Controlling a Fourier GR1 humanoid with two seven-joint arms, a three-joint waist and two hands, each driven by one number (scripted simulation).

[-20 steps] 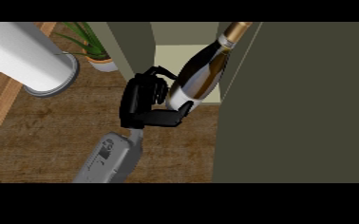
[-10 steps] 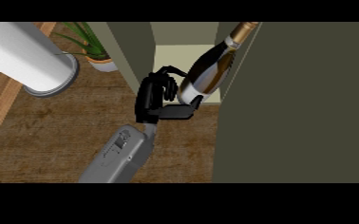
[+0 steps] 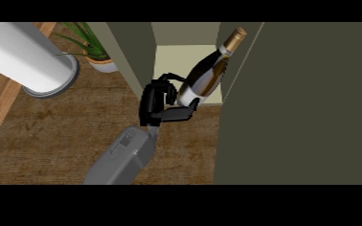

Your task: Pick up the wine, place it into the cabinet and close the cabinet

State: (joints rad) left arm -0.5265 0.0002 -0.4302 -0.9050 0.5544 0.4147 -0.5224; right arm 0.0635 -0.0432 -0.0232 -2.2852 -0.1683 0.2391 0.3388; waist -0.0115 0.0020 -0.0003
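Note:
The wine bottle (image 3: 205, 76), dark glass with a white label and a gold cap, leans tilted inside the open cabinet, its neck pointing up and right toward the door. My left hand (image 3: 157, 103) is at the bottle's lower end, fingers curled round its left side and the thumb under its base. The cabinet's pale shelf (image 3: 175, 57) shows behind the bottle. The cabinet door (image 3: 297, 105), a big olive panel, stands open at the right. My right hand does not show.
A large white cylinder (image 3: 35, 62) stands at the left on the wooden floor (image 3: 56, 134). A potted plant (image 3: 96, 52) stands beside the cabinet's left wall (image 3: 138, 52).
My left hand and the bottle have moved a little down, deeper into the cabinet opening. The bottle stays tilted.

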